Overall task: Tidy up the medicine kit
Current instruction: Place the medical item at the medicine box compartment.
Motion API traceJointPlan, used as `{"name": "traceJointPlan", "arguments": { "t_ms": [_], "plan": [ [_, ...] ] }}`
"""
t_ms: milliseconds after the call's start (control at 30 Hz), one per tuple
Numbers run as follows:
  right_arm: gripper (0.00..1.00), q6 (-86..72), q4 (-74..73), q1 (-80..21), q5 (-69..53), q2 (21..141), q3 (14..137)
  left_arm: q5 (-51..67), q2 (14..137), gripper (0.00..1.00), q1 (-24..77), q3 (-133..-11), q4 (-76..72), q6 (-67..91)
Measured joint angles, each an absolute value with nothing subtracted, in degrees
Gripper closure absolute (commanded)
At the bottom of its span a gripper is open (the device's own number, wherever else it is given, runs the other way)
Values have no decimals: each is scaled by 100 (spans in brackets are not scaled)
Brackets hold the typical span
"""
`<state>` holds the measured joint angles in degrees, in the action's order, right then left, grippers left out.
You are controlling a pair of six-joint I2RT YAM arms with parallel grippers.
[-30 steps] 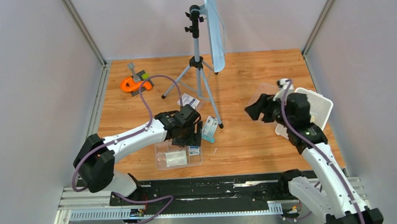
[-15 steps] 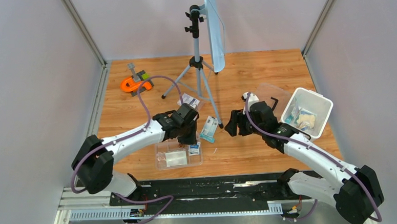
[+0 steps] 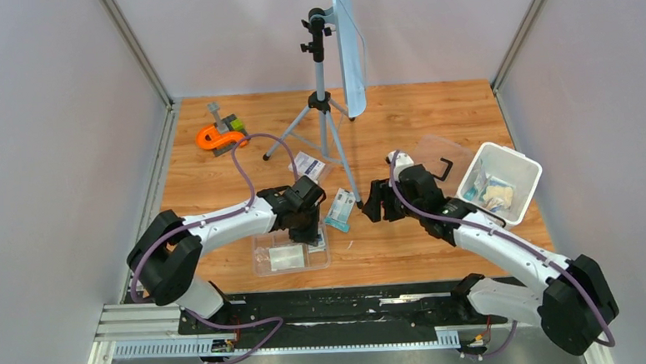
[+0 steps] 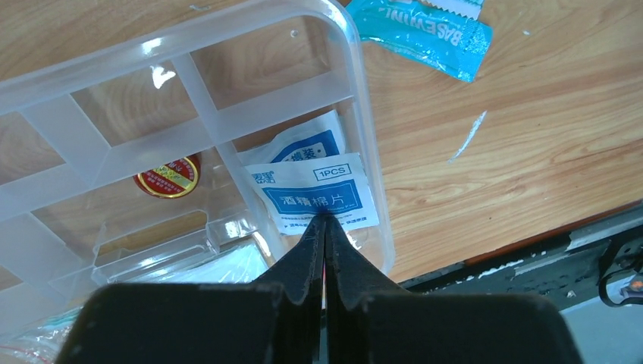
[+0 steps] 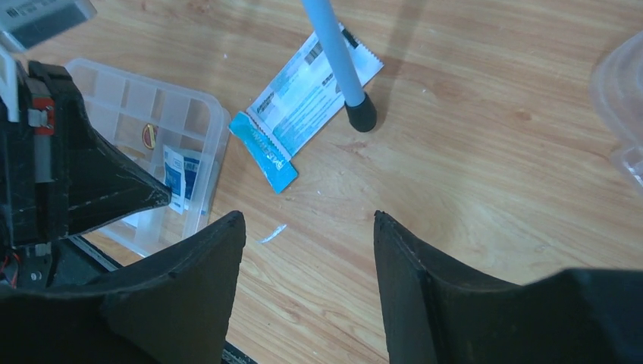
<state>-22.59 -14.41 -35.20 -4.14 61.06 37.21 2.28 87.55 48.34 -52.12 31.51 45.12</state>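
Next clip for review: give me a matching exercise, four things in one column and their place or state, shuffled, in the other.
Things:
1. left gripper
2. right gripper
3. white rounded-corner plastic tub
4. orange-and-grey tool

Place or state:
A. near the far left corner of the wooden table
B. open above bare wood
C. shut, tips at a blue-and-white packet in the clear divided tray
D. near the table's right edge, small packets inside

Pairs: 1-C, 2-B, 3-D, 4-A
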Motion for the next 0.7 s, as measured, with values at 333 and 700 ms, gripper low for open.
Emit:
{"name": "traceJointPlan", "arguments": {
  "t_ms": [333,700],
  "plan": [
    [40,-2178,-1225,-3979,-375,6943,3723,36,8296,97,4831,-5312,3371,4563],
    [40,-2180,-1026,-3994,-368,7063,3743,40,9087,100,4821,-5288,2893,4639]
  ]
}}
